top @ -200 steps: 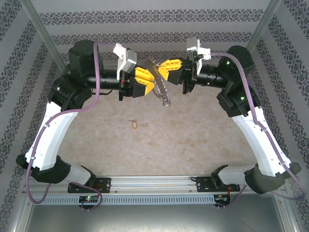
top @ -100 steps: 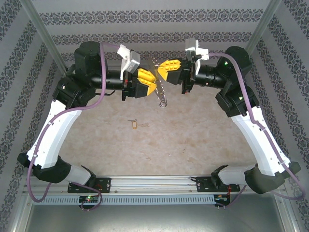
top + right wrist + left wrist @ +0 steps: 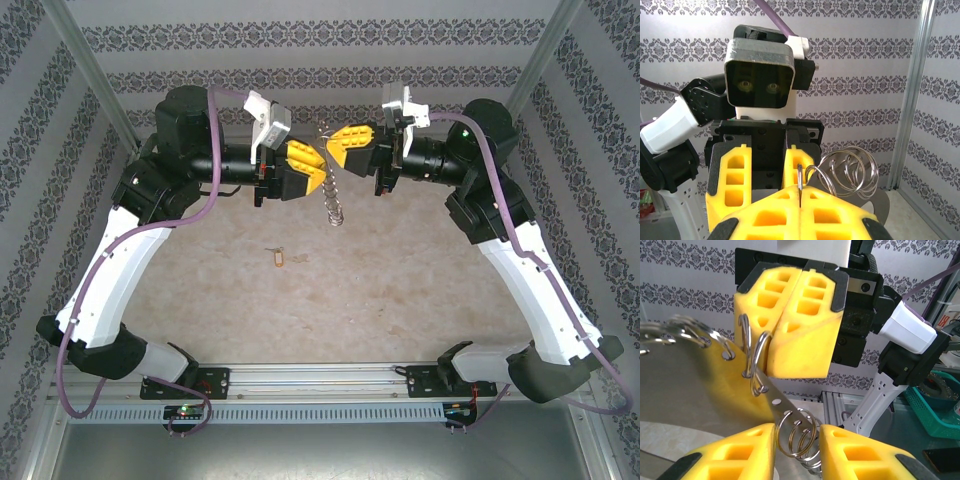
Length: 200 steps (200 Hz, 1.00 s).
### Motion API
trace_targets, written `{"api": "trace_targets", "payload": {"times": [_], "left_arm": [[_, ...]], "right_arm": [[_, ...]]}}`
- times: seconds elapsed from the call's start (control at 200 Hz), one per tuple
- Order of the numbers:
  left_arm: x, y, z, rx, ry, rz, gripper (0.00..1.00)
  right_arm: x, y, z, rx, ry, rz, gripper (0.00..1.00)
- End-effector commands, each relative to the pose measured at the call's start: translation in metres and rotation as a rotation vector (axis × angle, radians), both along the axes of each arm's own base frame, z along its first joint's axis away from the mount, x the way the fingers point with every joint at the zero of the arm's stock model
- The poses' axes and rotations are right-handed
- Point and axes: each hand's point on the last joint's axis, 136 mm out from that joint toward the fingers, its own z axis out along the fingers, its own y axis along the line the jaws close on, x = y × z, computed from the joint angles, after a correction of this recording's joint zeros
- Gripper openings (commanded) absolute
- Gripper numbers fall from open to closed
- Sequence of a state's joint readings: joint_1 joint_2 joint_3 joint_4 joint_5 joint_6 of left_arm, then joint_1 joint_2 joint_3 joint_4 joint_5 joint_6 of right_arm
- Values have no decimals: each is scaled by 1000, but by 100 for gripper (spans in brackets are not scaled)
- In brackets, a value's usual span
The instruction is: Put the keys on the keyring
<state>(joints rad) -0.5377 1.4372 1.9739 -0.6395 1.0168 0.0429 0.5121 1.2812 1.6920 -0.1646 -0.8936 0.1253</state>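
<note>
**A:** Item, left tool [image 3: 316,166]?
**B:** Narrow, closing around the metal rings. I see it about where it was a second ago, nose to nose with the right tool [image 3: 335,146], which is clamped on the keyring [image 3: 800,175], above the far middle tabletop [image 3: 400,280].
**A:** Consequence?
**B:** Bunch hangs about as high as before; I judge threading imminent, not done.

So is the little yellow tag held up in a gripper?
No, the yellow tag lies on the table by itself.
</note>
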Motion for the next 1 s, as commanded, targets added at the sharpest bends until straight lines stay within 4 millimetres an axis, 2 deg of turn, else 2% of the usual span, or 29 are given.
{"api": "trace_targets", "payload": {"times": [0.0,0.555,0.844,0.994], "left_arm": [[-15,2,19,-51,-56,-26,25],[-17,2,19,-54,-48,-36,18],[-14,3,12,-16,-68,-6,19],[-7,9,12,6,-122,70,24]], "right_arm": [[-4,-8,12,25,-66,-28,0],[-1,-11,12,26,-78,-66,0],[-1,-11,14,31,-80,-66,0],[0,-11,13,30,-77,-69,0]]}}
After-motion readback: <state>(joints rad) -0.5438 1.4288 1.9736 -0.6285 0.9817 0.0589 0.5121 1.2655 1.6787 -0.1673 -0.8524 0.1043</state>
